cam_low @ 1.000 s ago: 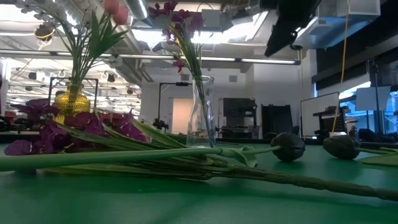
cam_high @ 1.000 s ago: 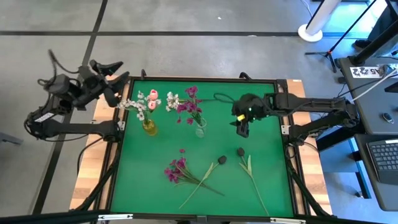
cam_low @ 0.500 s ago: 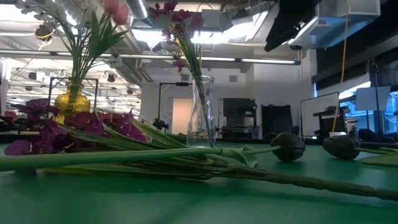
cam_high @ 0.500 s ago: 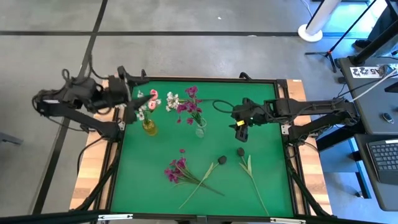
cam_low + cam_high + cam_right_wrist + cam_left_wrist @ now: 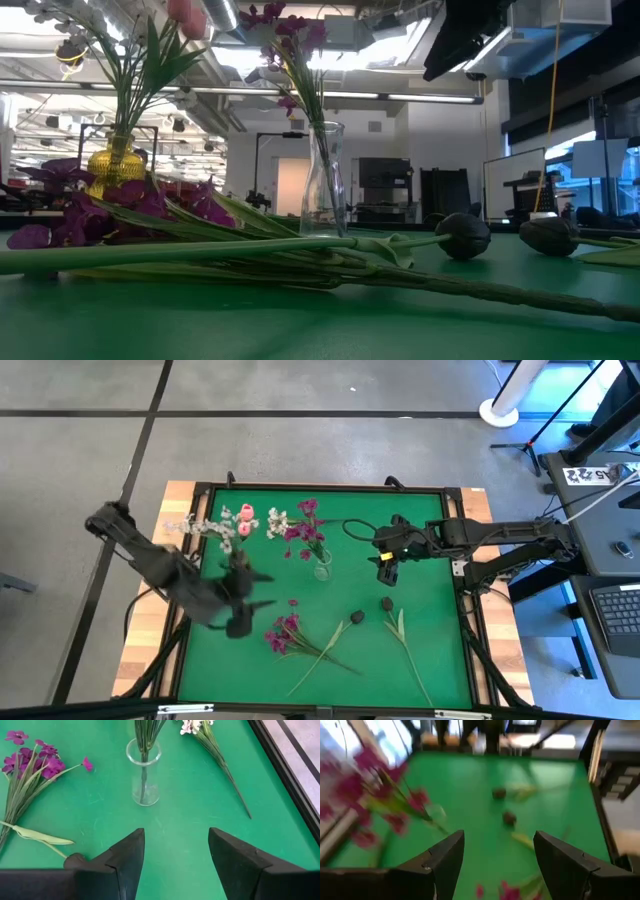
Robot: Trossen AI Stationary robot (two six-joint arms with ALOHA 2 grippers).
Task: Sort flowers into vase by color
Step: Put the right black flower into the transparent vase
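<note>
The green table [image 5: 420, 650] has two vases on it. The gold vase [image 5: 240, 564] holds white and pink flowers [image 5: 225, 525]. The clear vase [image 5: 321, 568] holds purple flowers [image 5: 305, 532]. The two vases stand near each other at the far side of the table.

More flowers lie flat on the near side. A purple bunch [image 5: 284, 632] lies with its long green stems pointing to the near edge. Next to it lie two dark heads [image 5: 357, 618] on their stems, one near the other. In the low view the stems [image 5: 200, 250] lie across the front, and the clear vase stands behind them.

The left gripper [image 5: 238, 610] hangs over the table, between the gold vase and the purple bunch. It looks blurry. Its fingers [image 5: 447, 857] are wide apart and hold nothing.

The right gripper [image 5: 388, 566] hangs over the table beside the clear vase, above the dark heads. Its fingers [image 5: 129, 854] are wide apart too, with nothing in them. In its own view a white sprig [image 5: 210, 740] lies on the table close to the clear vase.
</note>
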